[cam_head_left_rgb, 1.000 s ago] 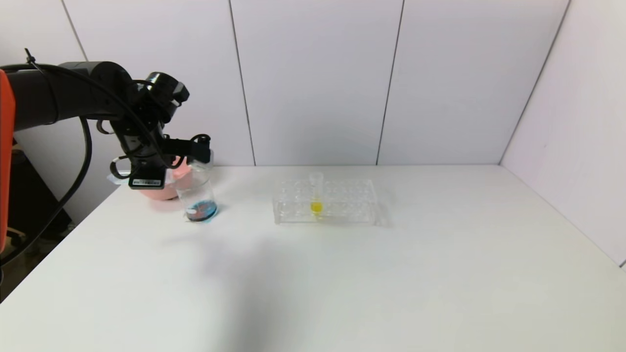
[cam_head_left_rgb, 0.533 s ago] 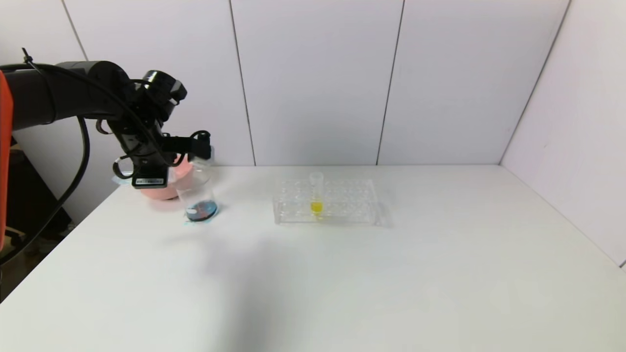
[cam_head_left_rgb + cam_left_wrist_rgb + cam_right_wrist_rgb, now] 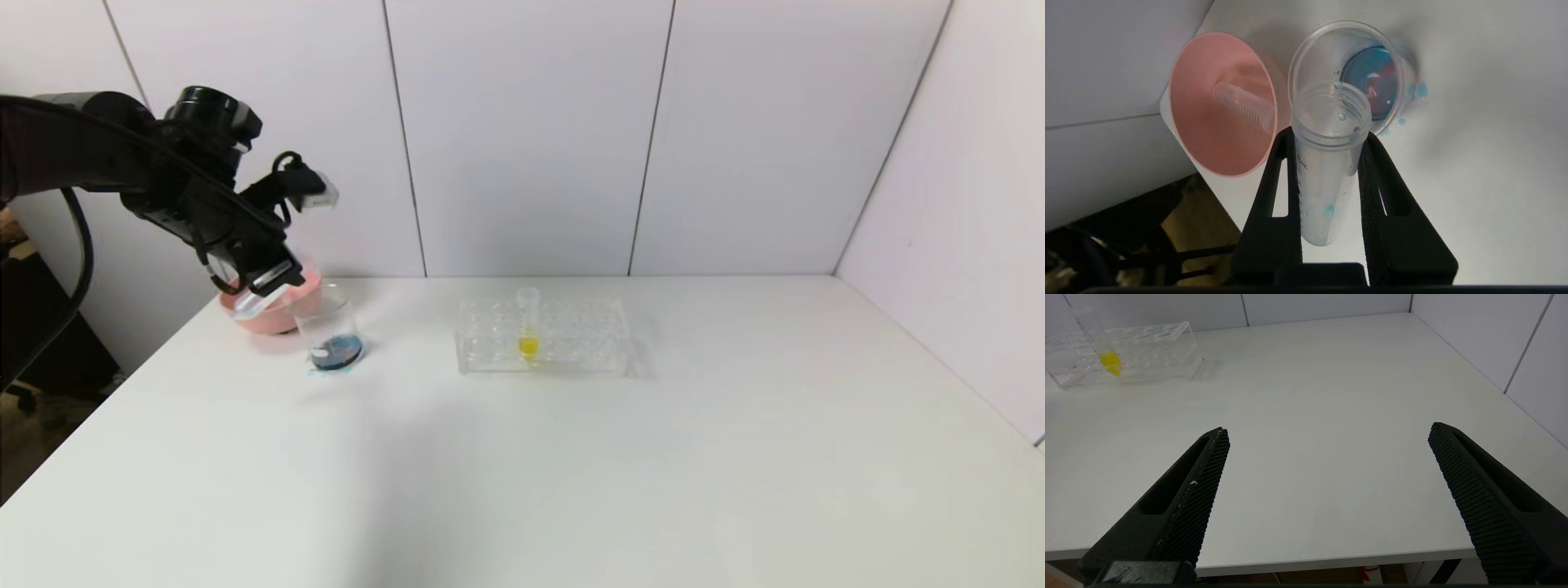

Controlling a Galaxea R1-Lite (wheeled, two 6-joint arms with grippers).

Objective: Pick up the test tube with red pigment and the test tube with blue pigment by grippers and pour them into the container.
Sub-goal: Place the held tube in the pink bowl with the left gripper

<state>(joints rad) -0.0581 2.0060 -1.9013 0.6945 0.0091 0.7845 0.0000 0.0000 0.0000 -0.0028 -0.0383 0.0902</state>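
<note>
Left gripper is clamped on a clear plastic test tube, ribbed threaded mouth, graduated wall, nearly drained: only blue droplets and a blue smear inside, so this is the test tube with blue pigment. The flat black fingers press its sides, tube lying lengthwise between them with the mouth past the fingertips. In the head view the left gripper is raised above and behind the container, tube end poking out at the tip.

Container is a clear glass cylindrical beaker standing on the white matte table, holding a shallow pool of dark blue with a reddish patch. Blue drips lie on the table just beside its base. The tube mouth sits over the beaker rim in the left wrist view.

Pink round bowl, smooth, touches or nearly touches the beaker; a second clear empty tube lies in it on its side.

Clear acrylic multi-hole rack stands well apart at table centre, holding one upright tube with yellow liquid.

Right gripper hovers low near the table's near edge, textured fingers spread wide, holding nothing.
</note>
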